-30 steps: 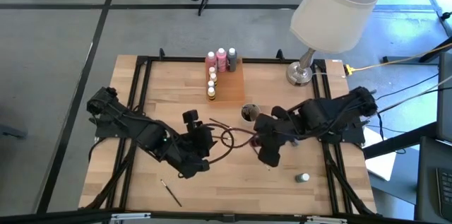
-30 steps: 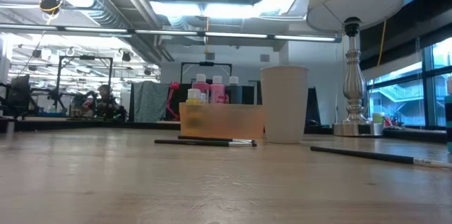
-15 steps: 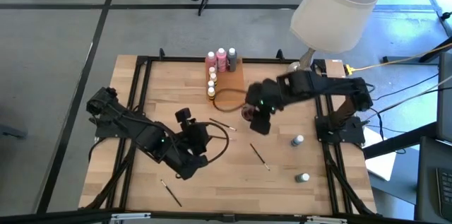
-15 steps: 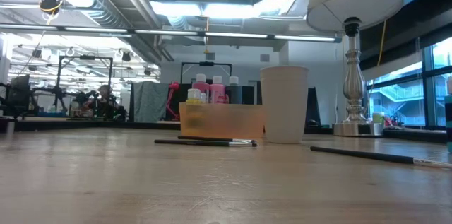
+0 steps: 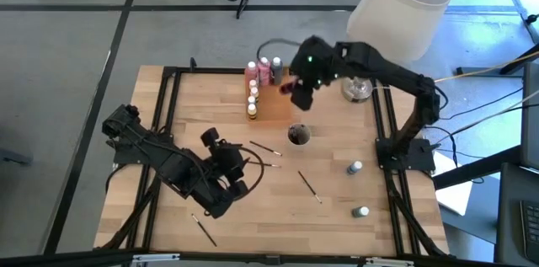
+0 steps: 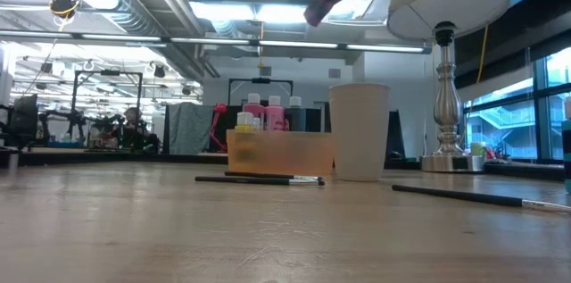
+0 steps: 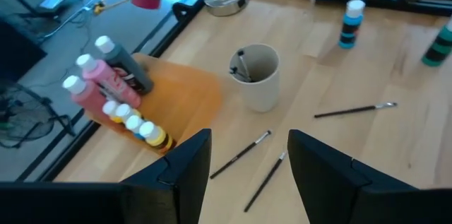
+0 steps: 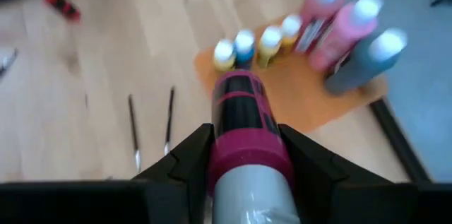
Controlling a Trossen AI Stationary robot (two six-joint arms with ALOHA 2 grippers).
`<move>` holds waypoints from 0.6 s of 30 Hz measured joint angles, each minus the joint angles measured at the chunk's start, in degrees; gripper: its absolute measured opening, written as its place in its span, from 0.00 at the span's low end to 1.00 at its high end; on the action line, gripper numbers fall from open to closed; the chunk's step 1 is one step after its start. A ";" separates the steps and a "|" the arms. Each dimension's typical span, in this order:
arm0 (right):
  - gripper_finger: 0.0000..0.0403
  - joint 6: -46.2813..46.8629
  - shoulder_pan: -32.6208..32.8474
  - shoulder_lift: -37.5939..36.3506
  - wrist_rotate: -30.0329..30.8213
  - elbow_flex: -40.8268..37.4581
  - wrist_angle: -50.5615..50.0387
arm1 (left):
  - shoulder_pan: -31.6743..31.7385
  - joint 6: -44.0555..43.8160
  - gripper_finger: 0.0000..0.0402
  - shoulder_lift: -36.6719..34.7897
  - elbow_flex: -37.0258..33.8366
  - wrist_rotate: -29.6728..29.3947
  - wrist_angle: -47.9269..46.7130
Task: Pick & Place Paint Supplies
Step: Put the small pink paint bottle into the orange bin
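Observation:
My right gripper [image 5: 296,92] is high over the orange tray [image 5: 276,104] at the table's far edge, shut on a red bottle with a black band [image 8: 242,121], which the low view also shows [image 6: 321,4]. Pink and grey bottles [image 5: 264,71] and a row of small ones [image 5: 252,98] stand on the tray. My left gripper [image 7: 247,171] is open over the table's near left middle [image 5: 226,176], touching nothing. Brushes lie flat on the wood [image 5: 265,146], [image 5: 308,184], [image 5: 203,229]. A blue bottle [image 5: 354,168] and a green one [image 5: 360,212] stand near the right edge. My right gripper pinches the red bottle's body [image 8: 244,150] between its two fingers [image 8: 187,160]. The bottle lies along the fingers, its pale end [image 8: 247,192] toward the wrist and its red end pointing away. It is lifted clear, tilted in the air above the tray.
A round cup [image 5: 298,136] holding a brush stands mid-table, just nearer than the tray. A lamp with a pale shade [image 5: 397,10] and a metal base [image 5: 357,88] stands at the far right corner. Black rails [image 5: 168,115] run along the table's sides.
My right gripper has risen from the table's middle and swung toward the far edge with the red bottle, passing the cup and ending above the tray. My left gripper has shifted a little toward the far side.

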 joint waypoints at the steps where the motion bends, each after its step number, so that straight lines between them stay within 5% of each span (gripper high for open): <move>1: 0.35 -0.73 -1.02 0.17 -0.75 0.00 1.39 | 0.02 -0.95 0.46 0.00 0.00 -0.29 -0.52; 9: 0.35 -5.17 -6.23 6.01 -3.54 0.02 3.81 | 0.74 -3.30 0.46 0.02 0.00 -3.21 -2.80; 18: 0.35 -10.38 -7.71 13.37 0.09 -0.01 3.06 | 0.26 -4.65 0.46 -0.97 -0.01 -4.49 -3.49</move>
